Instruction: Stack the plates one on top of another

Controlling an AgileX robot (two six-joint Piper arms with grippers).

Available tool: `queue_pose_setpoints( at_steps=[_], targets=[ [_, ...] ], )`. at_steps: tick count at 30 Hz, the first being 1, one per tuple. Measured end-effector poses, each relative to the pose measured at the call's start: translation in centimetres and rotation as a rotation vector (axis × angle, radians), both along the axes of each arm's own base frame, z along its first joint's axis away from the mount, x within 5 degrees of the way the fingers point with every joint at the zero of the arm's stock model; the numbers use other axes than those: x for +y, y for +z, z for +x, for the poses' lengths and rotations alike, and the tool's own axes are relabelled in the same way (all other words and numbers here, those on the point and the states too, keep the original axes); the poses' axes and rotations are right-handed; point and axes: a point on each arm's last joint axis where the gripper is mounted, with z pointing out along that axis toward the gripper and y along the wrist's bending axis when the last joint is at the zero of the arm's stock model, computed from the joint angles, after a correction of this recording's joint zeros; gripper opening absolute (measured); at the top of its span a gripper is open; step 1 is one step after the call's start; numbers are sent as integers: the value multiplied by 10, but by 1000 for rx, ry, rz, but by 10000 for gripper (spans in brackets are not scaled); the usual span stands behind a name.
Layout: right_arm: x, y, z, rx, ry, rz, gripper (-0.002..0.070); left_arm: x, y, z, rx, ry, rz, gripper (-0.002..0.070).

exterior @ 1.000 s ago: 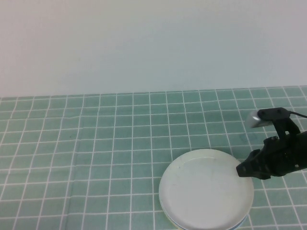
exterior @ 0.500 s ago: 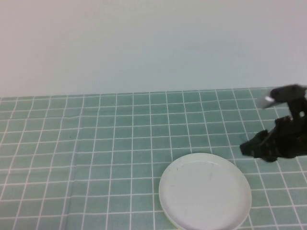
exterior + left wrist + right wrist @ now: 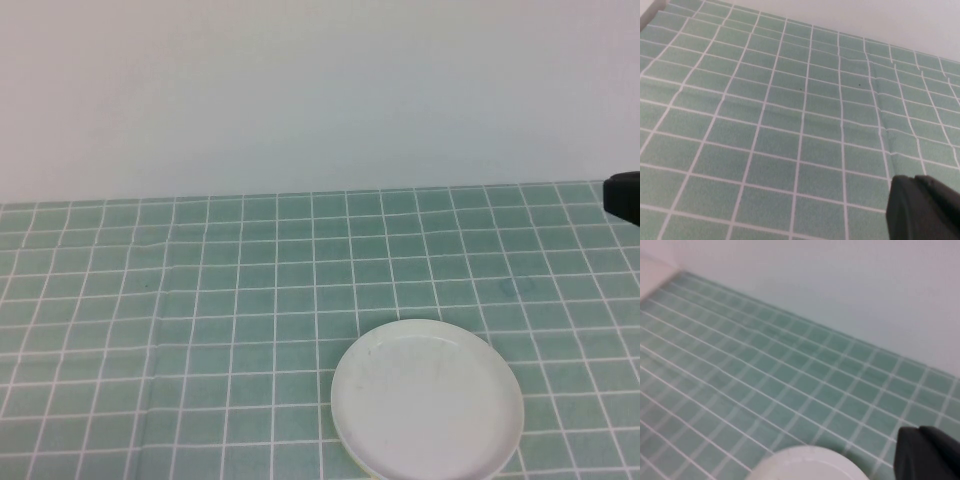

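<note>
The white plate (image 3: 427, 398) lies flat on the green tiled cloth at the front, right of centre. Its rim also shows in the right wrist view (image 3: 805, 465). The light blue plate does not show, and of the yellow plate only a thin edge under the white plate's front left rim; the white plate covers the rest. My right gripper (image 3: 917, 432) is shut and empty, raised and off to the right of the plate. Only a dark part of the right arm (image 3: 624, 196) shows at the right edge of the high view. My left gripper (image 3: 912, 182) is shut and empty above bare cloth, outside the high view.
The green tiled cloth (image 3: 200, 300) covers the table up to the pale back wall (image 3: 300, 90). A low crease runs through the cloth in the left wrist view (image 3: 880, 100).
My right gripper has let go of the white plate, risen and drawn back to the right, almost out of the high view. The plate has settled flat.
</note>
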Motion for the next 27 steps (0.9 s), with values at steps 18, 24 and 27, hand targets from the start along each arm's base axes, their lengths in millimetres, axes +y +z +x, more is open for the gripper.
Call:
queue_pose_setpoints(
  at_steps=[18, 24, 27],
  targets=[
    [-2, 30, -41, -95, 42, 122, -1, 0, 0, 0, 0, 0, 0, -1],
    [-13, 45, -83, -265, 17, 140, -2, 0, 0, 0, 0, 0, 0, -1],
    [-22, 38, -103, -338, -35, 150, -2, 0, 0, 0, 0, 0, 0, -1]
  ],
)
